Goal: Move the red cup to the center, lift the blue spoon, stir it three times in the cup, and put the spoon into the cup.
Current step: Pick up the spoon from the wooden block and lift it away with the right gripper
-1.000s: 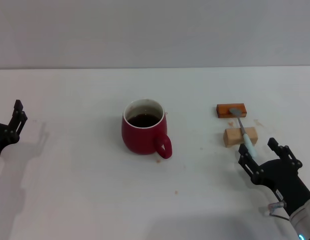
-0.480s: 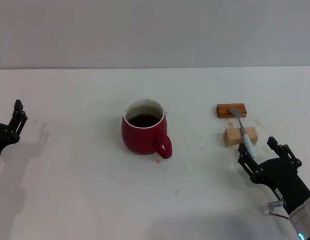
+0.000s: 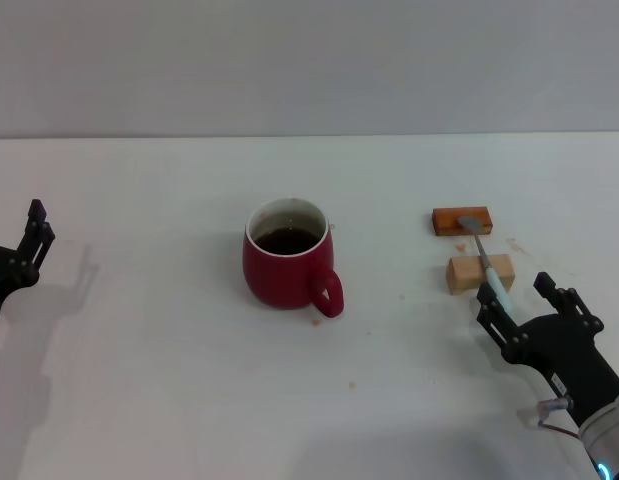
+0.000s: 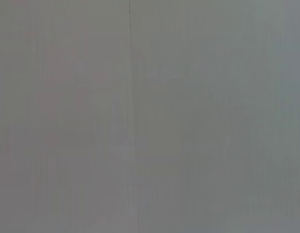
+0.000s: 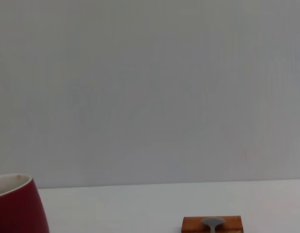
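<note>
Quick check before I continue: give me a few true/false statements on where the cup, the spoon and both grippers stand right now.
1. The red cup holds dark liquid. True.
2. The blue spoon is already in the cup. False: it lies across the orange-brown block and the tan wooden block.
3. The right gripper is open, next to the spoon's handle end. True.
4. The left gripper grips the cup's handle. False: it sits at the table's far left, away from the cup.

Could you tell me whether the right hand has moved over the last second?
It hasn't: the right hand, open, has slipped slightly toward the near table edge, away from the tan block.
</note>
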`<move>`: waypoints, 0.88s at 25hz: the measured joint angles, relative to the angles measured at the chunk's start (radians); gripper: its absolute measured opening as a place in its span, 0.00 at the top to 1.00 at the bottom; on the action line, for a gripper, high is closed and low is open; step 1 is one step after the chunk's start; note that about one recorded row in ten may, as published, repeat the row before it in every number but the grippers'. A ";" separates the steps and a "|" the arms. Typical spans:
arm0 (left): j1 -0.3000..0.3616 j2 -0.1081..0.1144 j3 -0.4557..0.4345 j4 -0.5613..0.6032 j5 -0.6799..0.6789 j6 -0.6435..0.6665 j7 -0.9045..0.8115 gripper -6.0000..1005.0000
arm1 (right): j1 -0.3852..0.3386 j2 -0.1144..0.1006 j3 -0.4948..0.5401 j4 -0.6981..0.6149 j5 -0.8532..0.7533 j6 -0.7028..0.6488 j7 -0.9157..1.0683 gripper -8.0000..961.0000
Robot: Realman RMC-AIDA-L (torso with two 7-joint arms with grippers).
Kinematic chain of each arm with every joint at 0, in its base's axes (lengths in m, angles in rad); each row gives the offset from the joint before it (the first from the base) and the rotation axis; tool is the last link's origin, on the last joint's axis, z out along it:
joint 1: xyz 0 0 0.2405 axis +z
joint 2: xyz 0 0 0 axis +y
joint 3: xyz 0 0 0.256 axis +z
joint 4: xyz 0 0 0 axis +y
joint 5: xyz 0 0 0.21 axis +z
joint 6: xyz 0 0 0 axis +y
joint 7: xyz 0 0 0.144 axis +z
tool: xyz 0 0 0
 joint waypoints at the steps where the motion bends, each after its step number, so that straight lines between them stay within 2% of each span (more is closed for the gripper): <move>1: 0.000 0.000 0.000 0.000 0.000 0.000 0.000 0.19 | 0.000 0.000 0.000 0.000 0.000 0.001 0.000 0.22; 22: 0.000 0.002 0.000 0.000 0.000 0.000 0.000 0.19 | 0.000 -0.001 0.000 -0.001 -0.002 0.015 0.002 0.22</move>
